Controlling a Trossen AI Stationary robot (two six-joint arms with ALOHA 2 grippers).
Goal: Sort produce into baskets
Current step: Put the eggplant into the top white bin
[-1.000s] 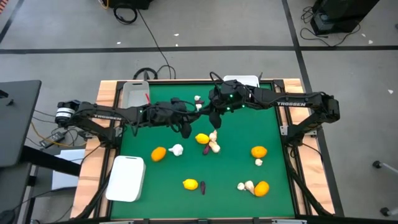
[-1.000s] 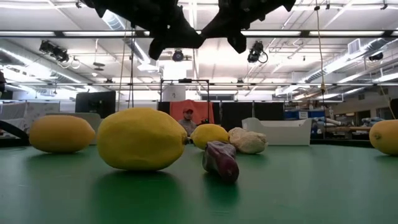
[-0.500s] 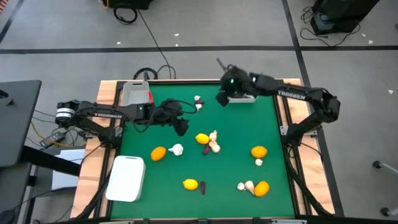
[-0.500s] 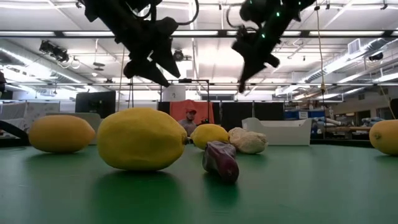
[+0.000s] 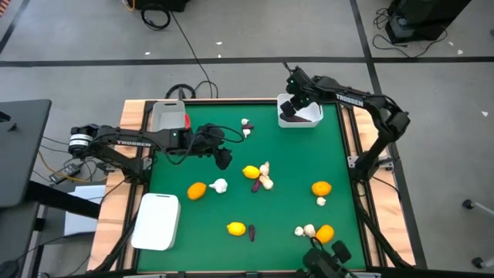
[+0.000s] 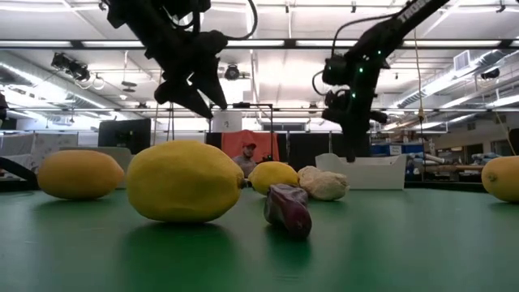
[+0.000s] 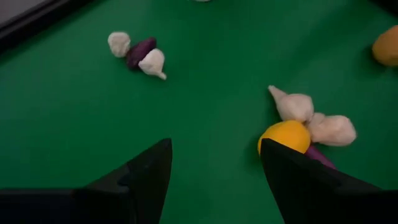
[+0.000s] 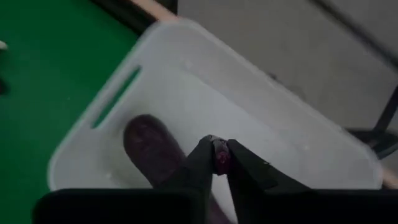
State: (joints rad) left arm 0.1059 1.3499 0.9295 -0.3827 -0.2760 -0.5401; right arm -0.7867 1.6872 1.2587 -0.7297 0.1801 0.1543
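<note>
- Broadly, green table, with white basket at one corner.
- Right gripper right above white basket, fingers narrow, pinched on dark purple eggplant piece down inside it.
- Left gripper well apart from white basket, hovering over mid-table, fingers spread wide, nothing between them.
- Yellow fruit and garlic bulbs touching, well apart from white basket, near left gripper.
</note>
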